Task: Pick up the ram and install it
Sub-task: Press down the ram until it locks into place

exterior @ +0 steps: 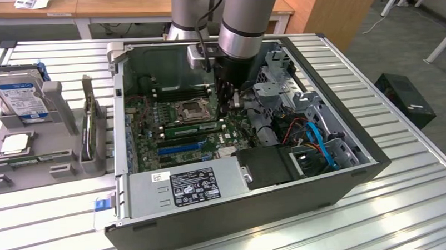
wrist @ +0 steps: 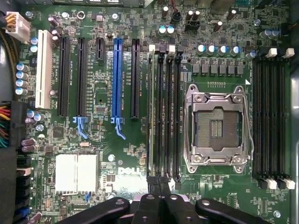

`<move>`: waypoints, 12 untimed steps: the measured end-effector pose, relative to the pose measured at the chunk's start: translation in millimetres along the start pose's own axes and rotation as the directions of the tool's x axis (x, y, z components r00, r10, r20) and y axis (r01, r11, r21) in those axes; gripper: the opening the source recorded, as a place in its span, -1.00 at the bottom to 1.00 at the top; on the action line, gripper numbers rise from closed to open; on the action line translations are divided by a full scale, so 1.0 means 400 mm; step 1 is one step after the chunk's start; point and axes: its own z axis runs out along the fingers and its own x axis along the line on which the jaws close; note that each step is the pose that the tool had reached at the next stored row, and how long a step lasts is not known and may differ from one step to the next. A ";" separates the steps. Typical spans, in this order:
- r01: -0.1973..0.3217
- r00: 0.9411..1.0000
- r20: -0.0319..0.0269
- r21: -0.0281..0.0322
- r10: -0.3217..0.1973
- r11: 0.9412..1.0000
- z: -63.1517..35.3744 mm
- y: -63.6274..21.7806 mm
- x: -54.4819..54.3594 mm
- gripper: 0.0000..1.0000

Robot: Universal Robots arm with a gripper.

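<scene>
Gripper [wrist: 160, 184]: I'm seeing its jaws pressing fully together, gripping nothing | ram [wrist: 150, 112]: lying seated in a memory slot [wrist: 162, 112] bank, just beside the processor socket [wrist: 218, 128]

my exterior view looks steeply down on the open computer case [exterior: 234, 219]; my wrist view faces the motherboard [wrist: 100, 100] squarely, close up. both share the cpu socket [wrist: 217, 128].

Motherboard [wrist: 103, 93]: glossy green board. Socket frame [wrist: 218, 128]: shiny bare metal. Table [exterior: 404, 207]: ribbed bright metal. Case [exterior: 211, 231]: matt grey metal.
</scene>
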 end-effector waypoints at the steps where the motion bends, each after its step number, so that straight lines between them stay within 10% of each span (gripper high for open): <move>1: 0.000 1.000 0.000 0.000 0.000 1.000 0.002 0.000 0.000 -0.79; 12: 0.000 1.000 0.004 0.000 0.000 1.000 0.015 -0.001 0.000 -0.79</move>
